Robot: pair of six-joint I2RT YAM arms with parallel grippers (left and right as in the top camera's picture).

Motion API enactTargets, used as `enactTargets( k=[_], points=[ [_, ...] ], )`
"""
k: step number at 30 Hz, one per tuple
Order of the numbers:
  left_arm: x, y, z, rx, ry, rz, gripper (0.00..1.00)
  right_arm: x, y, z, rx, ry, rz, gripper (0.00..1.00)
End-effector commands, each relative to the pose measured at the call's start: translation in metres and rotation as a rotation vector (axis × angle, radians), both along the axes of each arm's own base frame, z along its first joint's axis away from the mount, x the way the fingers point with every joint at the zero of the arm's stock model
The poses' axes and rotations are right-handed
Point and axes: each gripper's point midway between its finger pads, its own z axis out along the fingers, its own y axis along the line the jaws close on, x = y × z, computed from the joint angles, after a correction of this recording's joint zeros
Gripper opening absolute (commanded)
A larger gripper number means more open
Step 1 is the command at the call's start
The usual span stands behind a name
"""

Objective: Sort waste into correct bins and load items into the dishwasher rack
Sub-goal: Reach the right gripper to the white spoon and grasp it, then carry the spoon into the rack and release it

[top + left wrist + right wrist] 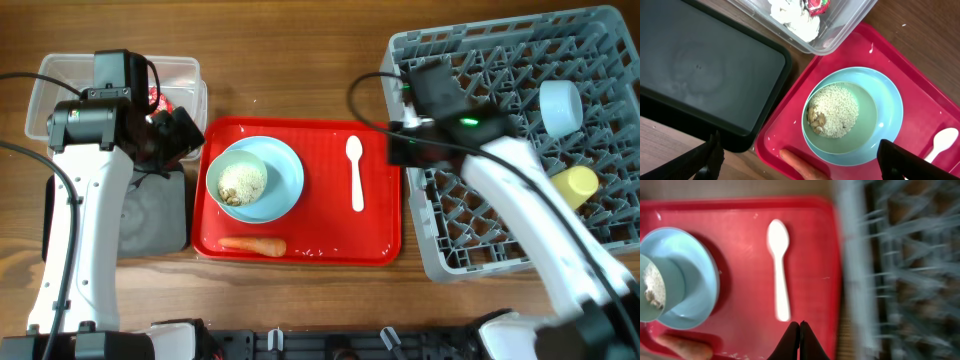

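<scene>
A light blue plate (288, 170) on the red tray (330, 220) carries a pale green bowl (865, 120) of beige scraps (832, 110). A carrot (252, 245) lies along the tray's front edge and a white spoon (355, 172) lies to the right. The clear tub (60, 80) holds white tissue (795, 17) and a red wrapper (817, 5). The black tray (150, 215) sits in front of it. My left gripper (799, 150) is open and empty above the tray's left edge. My right gripper (800, 325) is shut and empty over the tray's right side, near the spoon (780, 265).
The grey dishwasher rack (480, 230) stands at the right and holds a small light blue bowl (560, 106) and a yellow cup (576, 183). Bare wooden table shows between the red tray and the rack. The right wrist view is blurred.
</scene>
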Motion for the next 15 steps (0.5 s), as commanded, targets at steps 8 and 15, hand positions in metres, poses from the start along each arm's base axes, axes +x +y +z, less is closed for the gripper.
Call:
enactTargets(
  k=[8,15],
  points=[
    [-0.001,0.004,0.003,0.013,-0.009,0.007,1.0,0.006,0.041,-0.04,0.011,0.047,0.274,0.59],
    [-0.001,0.001,0.003,-0.001,-0.01,0.004,1.0,0.022,0.059,-0.159,-0.059,0.223,0.231,0.67]
  ],
)
